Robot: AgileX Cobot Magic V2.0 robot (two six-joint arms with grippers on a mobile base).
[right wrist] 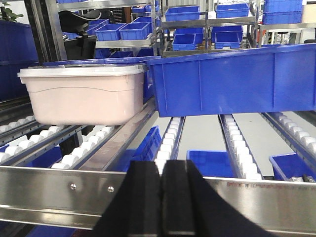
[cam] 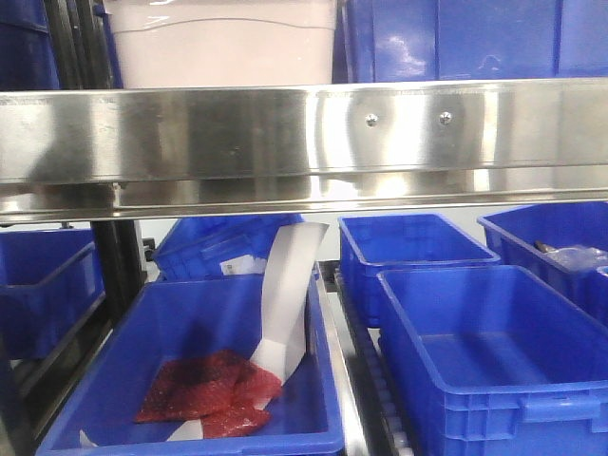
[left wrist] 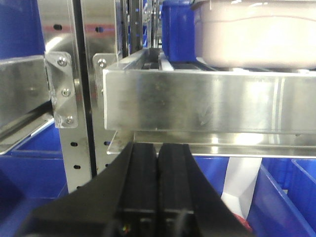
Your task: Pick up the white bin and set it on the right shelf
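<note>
Both end effectors — left [left wrist: 158,163], right [right wrist: 161,185] — closed, empty, below the white bin [right wrist: 84,94]: rigid, slick, probably light — grip under lid rim.

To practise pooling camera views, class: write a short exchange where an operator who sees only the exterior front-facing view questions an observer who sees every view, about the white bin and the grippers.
Operator: My view cuts off the white bin's top. Is it lidded?
Observer: Yes. The right wrist view shows the white bin with a flat white lid on it.
Operator: I see no grippers. What state are they in?
Observer: The left gripper and right gripper are both shut, holding nothing.
</note>
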